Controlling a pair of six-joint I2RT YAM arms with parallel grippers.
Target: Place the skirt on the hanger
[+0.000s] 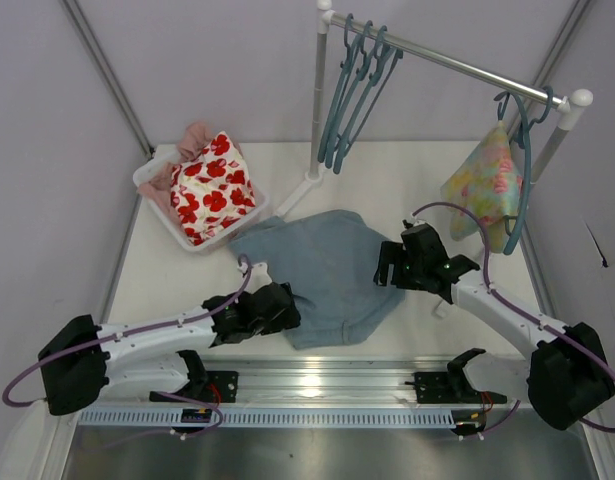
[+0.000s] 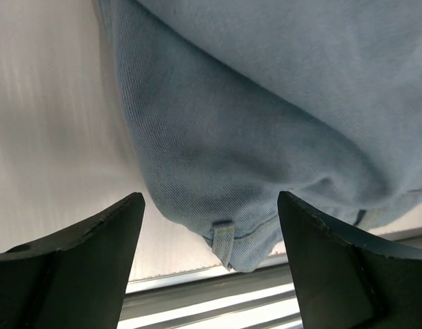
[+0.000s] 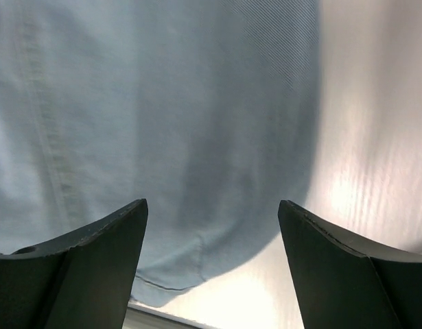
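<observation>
Left arm (image 1: 157, 335) stretched inward, jaws wide apart; right arm (image 1: 497, 305) same, jaws apart.

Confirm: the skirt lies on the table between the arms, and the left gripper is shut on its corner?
No: the left gripper is open, fingers wide apart at the skirt's corner, per the left wrist view. The rest holds.

Top camera sat high behind the arm bases, facing down and forward, far enough back to take in the whole table (image 1: 417, 180). Left wrist camera looked past the left gripper (image 2: 211, 199), very close, from 8 o'clock of the skirt (image 2: 265, 103). Right wrist camera looked past the right gripper (image 3: 214, 203), equally close, from 3 o'clock. I found the skirt in all three views.
</observation>
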